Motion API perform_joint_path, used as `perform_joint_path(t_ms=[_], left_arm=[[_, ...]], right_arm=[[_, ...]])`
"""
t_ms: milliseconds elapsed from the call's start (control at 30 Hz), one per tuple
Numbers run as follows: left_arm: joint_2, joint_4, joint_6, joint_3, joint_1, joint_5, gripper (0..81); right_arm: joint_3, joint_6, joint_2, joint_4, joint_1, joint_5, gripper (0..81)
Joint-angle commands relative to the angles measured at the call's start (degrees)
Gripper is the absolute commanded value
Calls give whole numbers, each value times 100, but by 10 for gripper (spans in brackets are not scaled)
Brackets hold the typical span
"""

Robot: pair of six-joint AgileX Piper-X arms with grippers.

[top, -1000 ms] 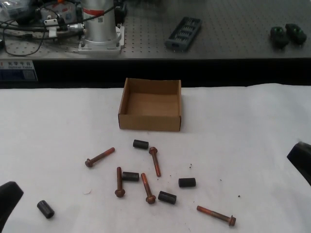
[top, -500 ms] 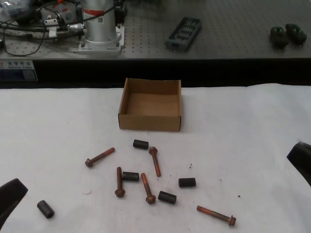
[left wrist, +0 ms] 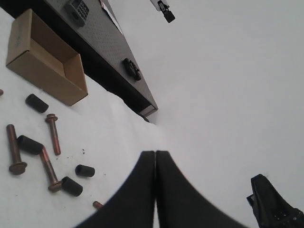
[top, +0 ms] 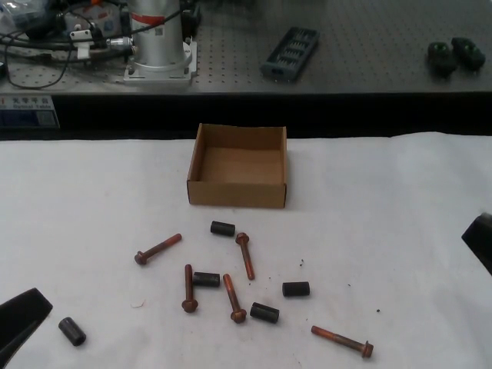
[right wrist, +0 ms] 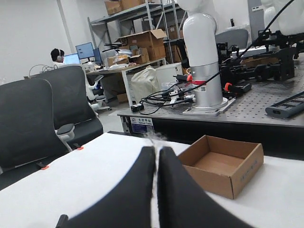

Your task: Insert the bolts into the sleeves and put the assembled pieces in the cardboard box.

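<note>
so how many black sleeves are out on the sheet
5: one sleeve just in front of the cardboard box, one between two bolts, two right of those, one alone at the near left. The box's front wall could hide another.

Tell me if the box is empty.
Empty: the box shows a bare floor in the high and right wrist views.

Left hand (left wrist: 156, 156): both fingers pressed flat against each other along their full length, tips meeting. In the high view the left hand (top: 21, 314) shows as a dark tip at the near left corner, well above the tabletop. Right hand (right wrist: 156, 152): fingers likewise closed one on the other. In the high view the right hand (top: 481, 237) sits at the right edge, well apart from the left.
</note>
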Motion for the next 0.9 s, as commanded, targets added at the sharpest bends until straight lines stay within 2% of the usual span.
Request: perform_joint_path(t_ms=[0, 167, 300, 500, 633, 733, 867], left_arm=[[-40, -85, 192, -93, 14, 79, 6], [39, -85, 311, -93, 14, 188, 6], [530, -85, 1235, -346, 14, 269, 6], [2065, -85, 2647, -1173, 14, 269, 6], [3574, -85, 2828, -1780, -7, 495, 6], [4546, -85, 2865, -2331, -237, 526, 6], [5867, -85, 2920, -3160, -1046, -144, 6]], right_arm=[[-25, 399, 6, 450, 1, 237, 45], [-249, 668, 427, 1095, 1, -71, 45], [-822, 398, 1161, 1187, 1, -105, 45], [-1617, 263, 2813, 1455, 1, -855, 45], [-2081, 263, 3885, 1524, 1, -1077, 45], [-2450, 263, 4407, 1912, 1, -1051, 45], [-2794, -137, 4698, 2501, 1, -532, 45]])
